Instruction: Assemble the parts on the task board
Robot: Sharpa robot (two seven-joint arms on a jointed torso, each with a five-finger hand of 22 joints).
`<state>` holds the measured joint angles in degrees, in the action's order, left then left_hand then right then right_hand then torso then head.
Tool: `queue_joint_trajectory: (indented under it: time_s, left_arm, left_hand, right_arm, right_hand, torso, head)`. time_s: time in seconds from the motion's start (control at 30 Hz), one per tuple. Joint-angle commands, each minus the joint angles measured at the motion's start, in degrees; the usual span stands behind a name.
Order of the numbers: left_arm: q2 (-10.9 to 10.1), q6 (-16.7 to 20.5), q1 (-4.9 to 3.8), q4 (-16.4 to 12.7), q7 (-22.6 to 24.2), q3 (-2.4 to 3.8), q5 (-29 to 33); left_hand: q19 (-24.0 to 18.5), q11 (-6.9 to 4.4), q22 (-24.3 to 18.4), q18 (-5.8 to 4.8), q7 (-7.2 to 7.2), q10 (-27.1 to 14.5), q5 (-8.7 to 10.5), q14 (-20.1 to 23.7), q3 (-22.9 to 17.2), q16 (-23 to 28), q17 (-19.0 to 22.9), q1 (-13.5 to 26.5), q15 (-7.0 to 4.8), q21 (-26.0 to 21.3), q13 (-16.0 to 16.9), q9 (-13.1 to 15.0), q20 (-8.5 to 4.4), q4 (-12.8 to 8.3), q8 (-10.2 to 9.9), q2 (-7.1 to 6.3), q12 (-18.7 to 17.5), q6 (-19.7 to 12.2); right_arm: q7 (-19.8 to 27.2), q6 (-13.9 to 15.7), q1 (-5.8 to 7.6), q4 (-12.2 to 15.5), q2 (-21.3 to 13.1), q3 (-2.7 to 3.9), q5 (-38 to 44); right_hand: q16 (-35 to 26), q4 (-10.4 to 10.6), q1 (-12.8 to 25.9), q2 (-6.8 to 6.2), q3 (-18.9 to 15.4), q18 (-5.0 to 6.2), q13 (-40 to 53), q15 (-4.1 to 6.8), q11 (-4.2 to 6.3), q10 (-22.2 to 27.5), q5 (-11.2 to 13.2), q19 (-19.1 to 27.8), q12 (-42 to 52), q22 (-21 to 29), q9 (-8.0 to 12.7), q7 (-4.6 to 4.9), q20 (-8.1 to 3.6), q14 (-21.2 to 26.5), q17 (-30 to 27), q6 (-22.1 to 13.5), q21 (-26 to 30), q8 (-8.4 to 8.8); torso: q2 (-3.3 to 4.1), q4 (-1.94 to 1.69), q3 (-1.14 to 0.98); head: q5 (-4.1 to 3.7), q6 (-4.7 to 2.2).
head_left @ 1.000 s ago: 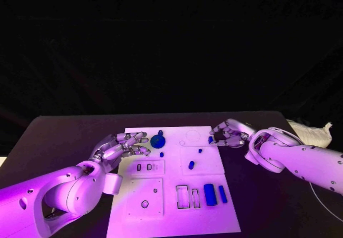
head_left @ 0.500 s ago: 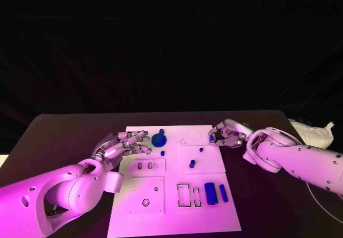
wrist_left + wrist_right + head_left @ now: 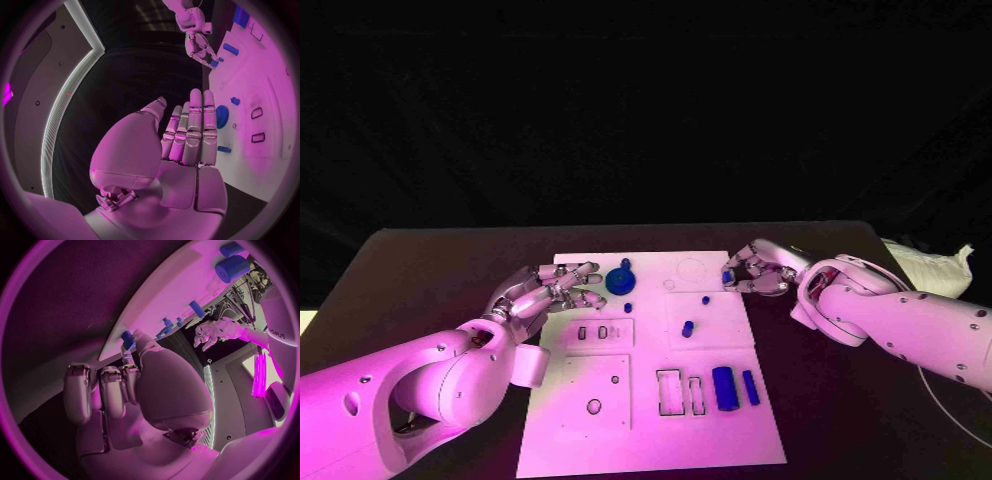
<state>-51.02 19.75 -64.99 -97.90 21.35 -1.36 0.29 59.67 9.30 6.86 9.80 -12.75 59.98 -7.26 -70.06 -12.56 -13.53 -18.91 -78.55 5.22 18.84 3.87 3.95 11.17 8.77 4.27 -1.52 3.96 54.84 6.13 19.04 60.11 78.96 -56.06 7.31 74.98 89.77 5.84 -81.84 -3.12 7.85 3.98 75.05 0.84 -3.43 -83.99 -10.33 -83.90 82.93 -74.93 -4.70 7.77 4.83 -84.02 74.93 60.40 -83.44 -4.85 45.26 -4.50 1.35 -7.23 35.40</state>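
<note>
The right robot hand (image 3: 759,269) pinches a small blue part (image 3: 728,281), mostly hidden by its fingers, at the far right edge of the white plastic task board (image 3: 646,420). The left robot hand (image 3: 548,291) hovers released, fingers apart, beside a round blue gear-like part (image 3: 619,281) on the white board.

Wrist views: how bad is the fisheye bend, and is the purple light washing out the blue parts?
Left wrist view: the task board edge curves strongly, yet the blue gear past the left hand stays distinct. Right wrist view: the board's edge bows too; the right hand looms large. Head view: magenta light tints the board, but the blue parts read clearly.
</note>
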Motion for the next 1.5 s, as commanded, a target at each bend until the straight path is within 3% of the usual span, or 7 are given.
queue_joint_trajectory:
  time_s: [0.03,0.33,0.5,0.83,1.13,1.33,1.5]
  left_arm:
    - [0.1,-1.2,-0.01,-0.1,0.2,0.03,-0.3]
    - [0.1,-1.1,-0.01,-0.1,0.2,0.03,-0.3]
    - [0.1,-1.1,-0.01,-0.1,0.2,0.03,-0.3]
    - [0.1,-1.0,-0.01,0.1,0.3,0.03,-0.3]
    - [-0.2,-1.3,-0.01,1.4,0.7,0.04,-0.2]
    - [-0.5,-1.9,-0.01,3.2,0.9,0.05,0.3]
    - [-0.7,-2.6,-0.02,4.6,0.9,0.06,0.6]
  left_hand:
    - [-0.3,-0.11,-0.1,0.56,-0.02,-0.3,0.22,0.3,-0.2,0.2,-0.1,-0.4,-0.08,-0.3,-0.1,0.0,-0.02,-0.2,-0.4,-0.10,-0.3,-0.3]
    - [-0.3,-0.11,-0.1,0.56,-0.02,-0.3,0.22,0.3,-0.2,0.2,-0.1,-0.4,-0.08,-0.3,-0.1,0.0,-0.02,-0.2,-0.4,-0.10,-0.3,-0.3]
    - [-0.3,-0.11,-0.1,0.56,-0.02,-0.3,0.22,0.3,-0.2,0.2,-0.1,-0.4,-0.08,-0.3,-0.1,0.0,-0.02,-0.2,-0.4,-0.10,-0.3,-0.3]
    - [-0.4,-0.09,-0.1,0.57,-0.02,-0.4,0.22,0.4,-0.3,0.3,-0.2,-0.3,-0.05,-0.3,-0.1,0.0,0.01,-0.2,-0.4,-0.08,-0.3,-0.3]
    - [-0.4,-0.09,-0.1,0.57,-0.02,-0.4,0.22,0.4,-0.3,0.3,-0.2,-0.3,-0.05,-0.3,-0.1,0.0,0.02,-0.3,-0.4,-0.08,-0.3,-0.3]
    - [-0.5,-0.06,-0.2,0.56,-0.04,-0.5,0.22,0.6,-0.4,0.4,-0.3,-0.3,-0.01,-0.3,-0.1,0.0,0.05,-0.4,-0.4,-0.07,-0.3,-0.4]
    - [-2.2,0.30,-0.7,0.42,-0.27,-1.1,0.24,2.8,-1.0,1.6,-0.3,0.0,0.60,-1.3,-0.1,0.0,0.56,-0.8,-0.4,-0.12,-0.3,-0.9]
  right_arm:
    - [0.0,-0.1,-0.09,-0.1,0.1,-0.01,1.1]
    - [0.2,0.2,-0.10,-0.3,0.5,0.00,1.2]
    - [0.9,2.8,-0.10,-0.1,0.5,0.01,1.1]
    - [0.1,5.3,-0.06,1.3,0.3,0.09,1.0]
    - [-6.0,7.7,0.54,7.8,0.5,0.29,1.4]
    - [-11.0,7.8,0.69,11.6,3.2,0.23,4.6]
    - [-14.7,6.3,0.66,13.8,6.4,-0.22,8.2]
  right_hand:
    - [0.2,0.0,-0.2,0.42,0.3,-1.14,9.8,0.48,0.60,-1.8,0.2,-0.7,0.3,-1.3,-0.1,-0.06,-0.19,-6.0,15.1,0.4,-0.3,-0.39]
    - [0.2,-0.9,-0.7,1.74,1.9,-1.24,10.2,1.05,1.29,-2.2,1.6,-0.9,0.8,-1.9,-0.5,-0.89,-0.61,-6.0,15.1,2.7,-0.6,-1.14]
    - [0.2,-0.8,0.0,2.81,2.5,-1.34,11.2,1.64,2.01,-3.1,2.7,-1.1,2.1,-2.4,-1.0,-1.77,-1.16,-6.0,15.1,4.5,-0.9,-1.99]
    - [0.2,-1.0,0.8,3.16,2.7,-1.42,12.0,2.22,2.64,-3.8,2.9,-1.3,3.2,-2.8,-1.6,-2.47,-1.75,-6.0,15.1,5.6,-1.1,-2.52]
    - [0.2,-0.6,1.9,3.33,2.7,-1.29,11.6,2.32,2.67,-3.4,2.4,-1.0,2.5,-2.2,-1.7,-2.41,-1.96,-6.0,15.1,5.1,-0.8,-2.16]
    - [0.2,-0.5,2.1,3.65,2.9,-1.27,11.3,2.30,2.61,-3.2,2.3,-1.0,2.2,-2.0,-1.7,-2.31,-1.98,-6.0,15.1,4.8,-0.7,-1.93]
    - [0.2,-0.6,2.1,3.73,3.0,-1.25,11.3,2.27,2.58,-3.2,2.3,-0.9,2.1,-1.9,-1.7,-2.28,-1.97,-6.0,15.1,4.6,-0.6,-1.81]
  torso:
    - [-0.01,-0.01,0.01]
    - [0.01,0.01,0.04]
    - [-0.03,-0.05,0.03]
    - [-0.08,-0.08,0.06]
    - [-0.47,-0.12,0.35]
    - [-1.07,-0.67,0.68]
    - [-1.64,-1.16,0.95]
  head:
    - [-0.04,0.03]
    - [-0.10,0.20]
    - [-0.10,0.33]
    - [0.12,0.26]
    - [0.35,0.24]
    - [0.84,1.12]
    - [1.42,1.74]
